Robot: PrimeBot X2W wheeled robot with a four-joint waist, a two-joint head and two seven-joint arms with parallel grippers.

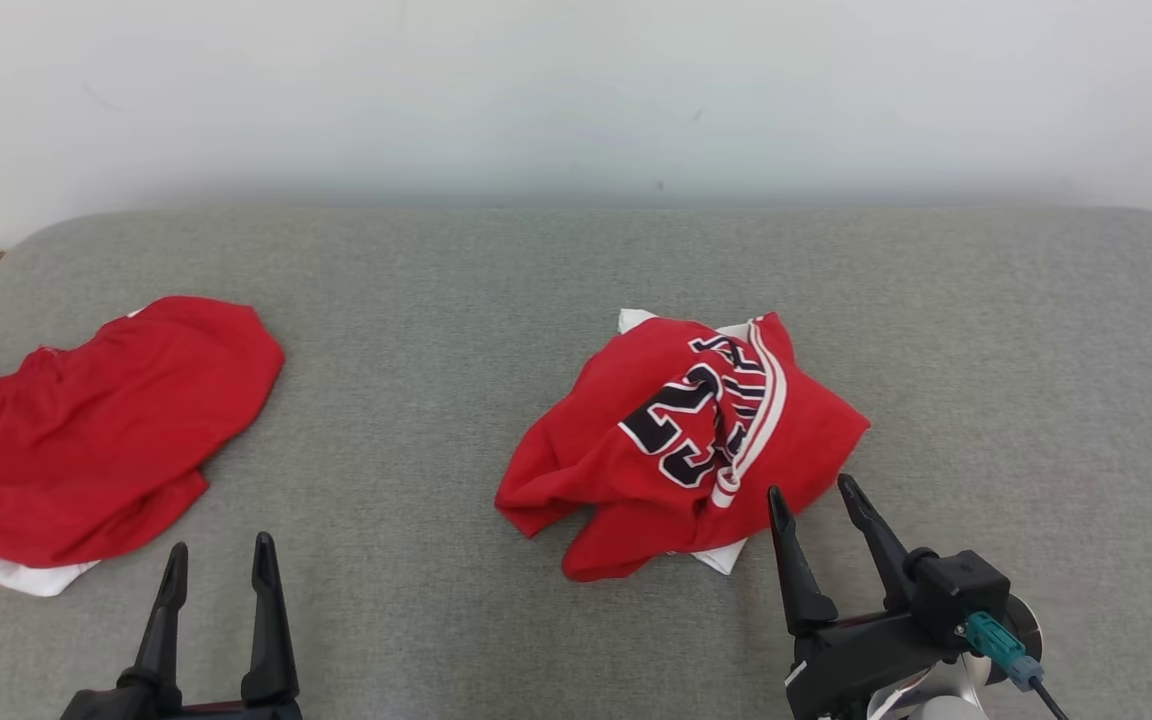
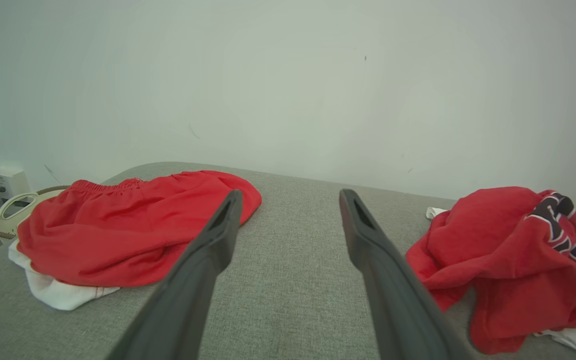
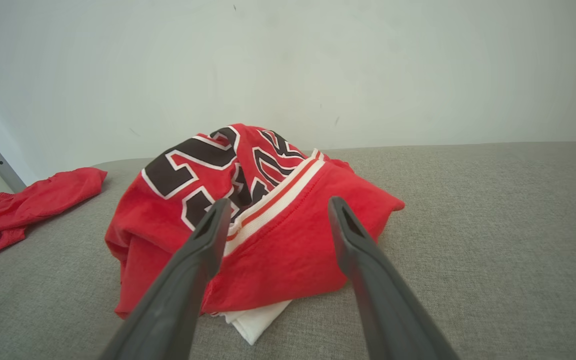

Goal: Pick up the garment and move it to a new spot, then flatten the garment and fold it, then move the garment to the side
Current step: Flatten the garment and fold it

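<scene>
The garment (image 1: 676,440) is a crumpled red jersey with black-and-white numerals and a striped white trim, heaped at the middle of the grey cushioned surface (image 1: 436,290); white fabric peeks out beneath it. My right gripper (image 1: 810,488) stands open just short of the heap's near right edge, not touching it. In the right wrist view the garment (image 3: 278,250) lies just past the open right gripper (image 3: 279,200). My left gripper (image 1: 221,543) is open and empty over bare surface. In the left wrist view the left gripper (image 2: 290,192) points between both cloth piles, with the garment (image 2: 508,250) at right.
A second red cloth, shorts with an elastic waistband (image 1: 96,430) over white fabric, lies at the far left (image 2: 133,225) (image 3: 28,205). A pale wall backs the surface. Past the left edge sits a white basket-like object (image 2: 13,202).
</scene>
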